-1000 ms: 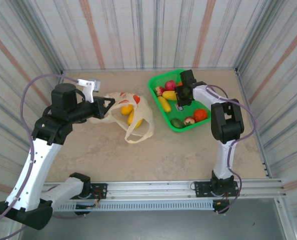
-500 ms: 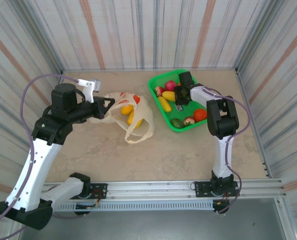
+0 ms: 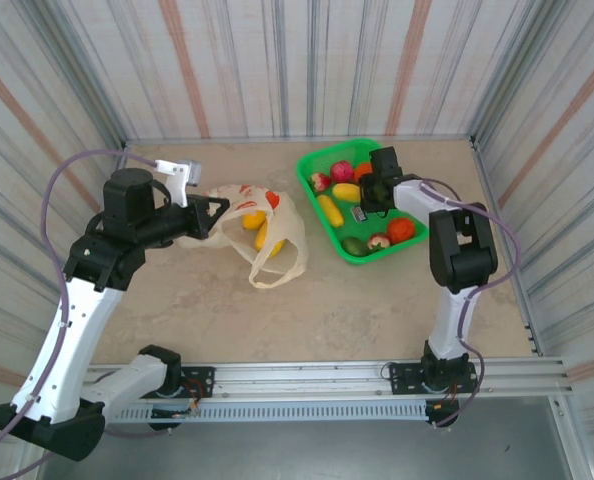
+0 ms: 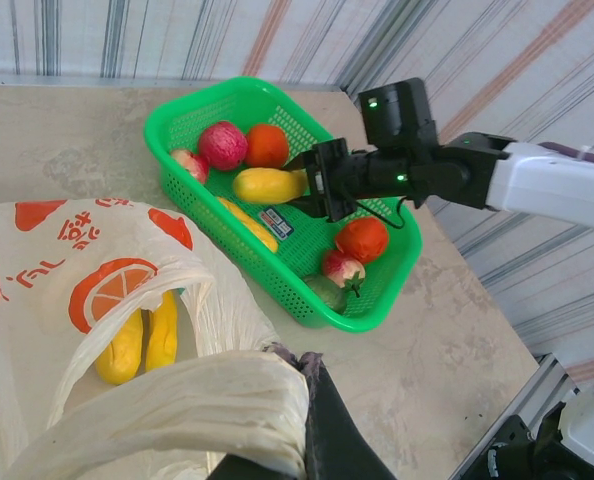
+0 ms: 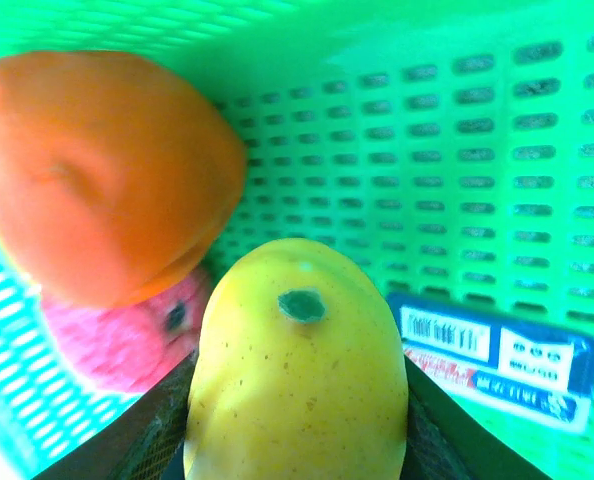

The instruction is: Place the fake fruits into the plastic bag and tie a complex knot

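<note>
I am judging this job to be at an early stage, with the loading only partly done. The plastic bag [image 3: 245, 205] is lying on the table [image 3: 327, 300] at my left, and the left gripper [image 3: 220, 208] is pinching its bunched rim with the fingers clamped tight, holding the mouth up towards the green basket [image 3: 312, 165]. Two yellow bananas [image 4: 142, 338] are showing through the film, so at least those are already inside. The right gripper [image 3: 369, 190] is reaching into the basket, its fingers sitting against both flanks of a yellow fruit [image 5: 297, 380]; I am reading that as a grip, though I cannot tell how firm it is. A good many fruits are waiting in the basket: a pink-red one [image 4: 222, 145], an orange one [image 4: 268, 146], a banana [image 4: 247, 222], a red round one [image 4: 362, 240], an apple [image 4: 343, 268] and a dark green one [image 4: 322, 293]. One loop handle [image 3: 277, 268] is lying slack on the table, so the knot is not yet begun.
</note>
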Controlling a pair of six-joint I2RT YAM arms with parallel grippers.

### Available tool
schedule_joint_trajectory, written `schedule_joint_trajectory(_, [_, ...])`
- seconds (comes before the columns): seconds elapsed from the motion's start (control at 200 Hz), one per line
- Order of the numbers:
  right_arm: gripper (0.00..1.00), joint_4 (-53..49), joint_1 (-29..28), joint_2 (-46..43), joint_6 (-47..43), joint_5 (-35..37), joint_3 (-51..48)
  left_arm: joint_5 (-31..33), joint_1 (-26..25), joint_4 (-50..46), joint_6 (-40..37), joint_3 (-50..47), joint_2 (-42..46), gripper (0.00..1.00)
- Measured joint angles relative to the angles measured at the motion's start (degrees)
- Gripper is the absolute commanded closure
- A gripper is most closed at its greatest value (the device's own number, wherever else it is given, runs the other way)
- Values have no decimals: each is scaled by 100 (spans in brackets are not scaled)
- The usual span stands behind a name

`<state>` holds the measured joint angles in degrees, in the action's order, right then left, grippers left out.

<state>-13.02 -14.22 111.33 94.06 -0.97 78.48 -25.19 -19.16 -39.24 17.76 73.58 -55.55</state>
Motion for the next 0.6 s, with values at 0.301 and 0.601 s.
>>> schedule_joint_trajectory(0.301, [57, 1036, -151, -1792, -2009, -59, -942, 7, 0, -2, -55, 0, 0, 100])
schedule_joint_trajectory(0.601, [58, 2118, -1729, -3045, -5071, -826, -1482, 87, 0, -105, -107, 2, 0, 100])
